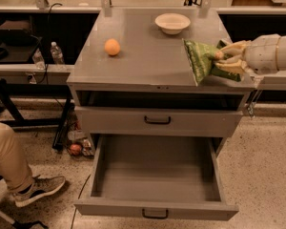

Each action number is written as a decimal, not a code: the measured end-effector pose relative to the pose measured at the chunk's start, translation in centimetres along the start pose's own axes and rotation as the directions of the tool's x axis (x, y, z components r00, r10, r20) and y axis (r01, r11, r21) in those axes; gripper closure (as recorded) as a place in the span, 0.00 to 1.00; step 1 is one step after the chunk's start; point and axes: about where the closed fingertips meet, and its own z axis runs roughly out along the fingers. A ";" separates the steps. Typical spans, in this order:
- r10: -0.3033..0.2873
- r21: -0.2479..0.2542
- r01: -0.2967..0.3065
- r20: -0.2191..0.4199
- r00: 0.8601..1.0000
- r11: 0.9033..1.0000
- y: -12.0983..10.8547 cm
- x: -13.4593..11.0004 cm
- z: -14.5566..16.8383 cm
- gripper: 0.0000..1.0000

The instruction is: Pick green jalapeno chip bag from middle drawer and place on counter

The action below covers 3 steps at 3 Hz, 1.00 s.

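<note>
The green jalapeno chip bag hangs in my gripper, which reaches in from the right over the right part of the counter. The gripper's fingers are shut on the bag, and the bag sits just above or at the counter surface; I cannot tell whether it touches. The middle drawer, the lowest one, is pulled fully open and holds nothing. The drawer above it stands slightly open.
An orange lies on the counter's left part and a white bowl at its back right. A seated person's leg and shoe are at lower left. Water bottles stand on a shelf to the left.
</note>
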 end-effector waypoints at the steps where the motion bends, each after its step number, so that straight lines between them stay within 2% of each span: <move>1: -0.007 -0.047 0.007 -0.013 1.000 0.999 -1.2 -0.4 3.5 0.77; 2: 0.014 -0.076 -0.016 -0.029 0.999 0.997 -2.5 0.0 5.9 0.54; 3: 0.040 -0.089 -0.042 -0.032 0.999 0.995 -3.4 0.3 7.1 0.31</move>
